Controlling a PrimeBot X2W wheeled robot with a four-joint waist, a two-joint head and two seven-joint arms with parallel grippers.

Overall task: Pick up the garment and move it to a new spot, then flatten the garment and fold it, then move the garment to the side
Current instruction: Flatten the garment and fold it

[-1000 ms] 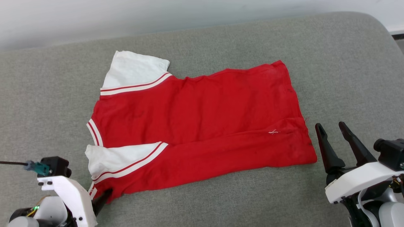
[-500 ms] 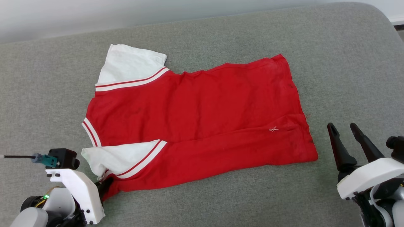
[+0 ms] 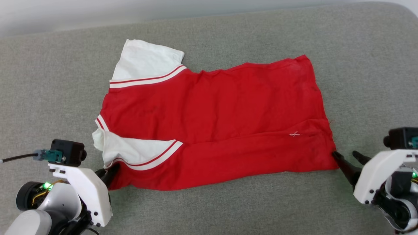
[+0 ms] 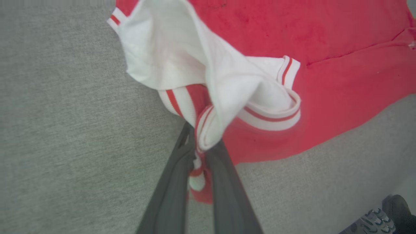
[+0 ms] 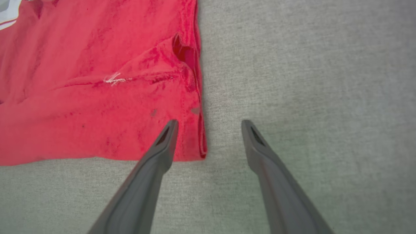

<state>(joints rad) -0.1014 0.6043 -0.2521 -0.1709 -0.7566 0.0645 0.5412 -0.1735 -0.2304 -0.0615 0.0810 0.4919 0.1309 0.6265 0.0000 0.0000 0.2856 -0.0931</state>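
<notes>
Left wrist view: left claw (image 4: 202,146) is pinched narrow on the sleeve-side corner of the red jersey T-shirt (image 4: 341,48), cloth bunched between its fingers. Right claw (image 5: 210,124) stands wide, straddling the hem corner, probably so both ends can lift together off the grey cushion (image 3: 228,212).

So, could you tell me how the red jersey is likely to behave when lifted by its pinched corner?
Probably floppy: the garment bunches and folds where the left gripper is shut on its sleeve corner. Likely light, since the thin cloth lies flat with soft wrinkles. It may drag on the textured grey cushion rather than slide freely.
</notes>
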